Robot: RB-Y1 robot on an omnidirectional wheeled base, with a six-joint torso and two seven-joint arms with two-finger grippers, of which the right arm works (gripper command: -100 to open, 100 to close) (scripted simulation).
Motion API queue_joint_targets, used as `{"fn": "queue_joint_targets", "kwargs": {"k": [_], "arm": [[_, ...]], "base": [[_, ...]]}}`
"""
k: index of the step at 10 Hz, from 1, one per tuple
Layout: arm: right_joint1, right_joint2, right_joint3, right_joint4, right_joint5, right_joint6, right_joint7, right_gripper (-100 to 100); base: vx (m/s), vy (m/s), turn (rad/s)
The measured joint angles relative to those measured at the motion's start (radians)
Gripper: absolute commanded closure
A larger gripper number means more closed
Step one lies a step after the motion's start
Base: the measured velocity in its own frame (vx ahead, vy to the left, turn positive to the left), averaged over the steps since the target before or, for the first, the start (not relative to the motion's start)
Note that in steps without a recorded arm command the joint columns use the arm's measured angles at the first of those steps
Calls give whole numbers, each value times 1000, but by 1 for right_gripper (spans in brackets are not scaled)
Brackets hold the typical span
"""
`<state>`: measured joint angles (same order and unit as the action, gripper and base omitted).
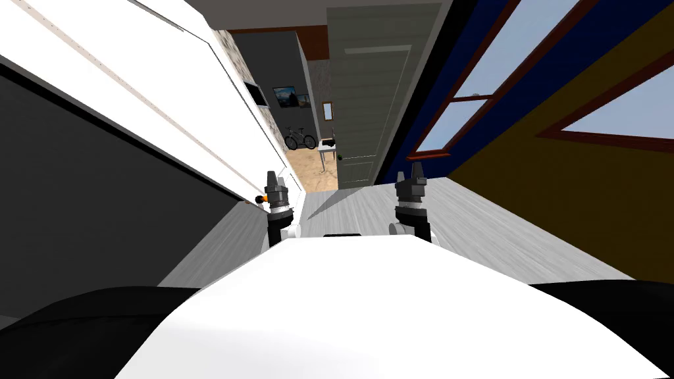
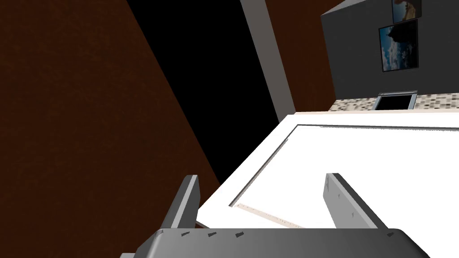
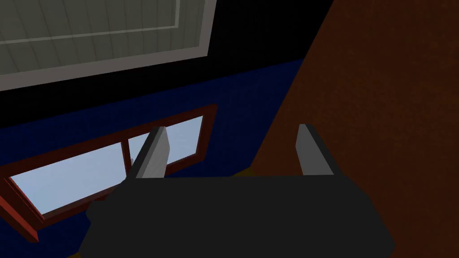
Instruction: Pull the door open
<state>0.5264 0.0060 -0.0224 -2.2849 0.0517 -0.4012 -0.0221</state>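
- Currently your left gripper is close against the white door, which runs along your left side.
- That door carries an orange knob, just beside the gripper's dark body. You cannot tell from the head view whether the two touch.
- Seen from the left wrist, the jaws stand wide apart with nothing between them. One finger rises at the door's edge, and the other lies over its white face.
- The corner of the door's recessed panel shows between those two fingers.
- Past the door's edge you get a brown surface and a black area.
- Your right gripper is up over the grey floor on your right, well apart from the white door. Its fingers are spread and hold nothing.
- A grey door with a small dark knob stands at the far end of the hall, well apart from both grippers.
- Beside it, beyond the hall, you can see a bicycle and a small table.
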Motion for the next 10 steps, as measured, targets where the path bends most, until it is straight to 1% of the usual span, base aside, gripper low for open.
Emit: {"fn": "queue_joint_targets", "kwargs": {"k": [2,3,4,6,8,10], "arm": [[-18,-13,-2,47,-23,-13,-32,-100],[-22,-16,3,64,-33,-18,-47,-100],[-26,-23,3,88,-47,-28,-68,-100],[-34,-32,3,120,-67,-39,-100,-100],[-52,-43,2,168,-94,-52,-139,-100],[-67,-50,1,206,-116,-61,-171,-100]], "base": [[170,-4,104],[177,4,115],[142,16,80],[104,2,90],[120,-6,97],[95,-3,85]]}}
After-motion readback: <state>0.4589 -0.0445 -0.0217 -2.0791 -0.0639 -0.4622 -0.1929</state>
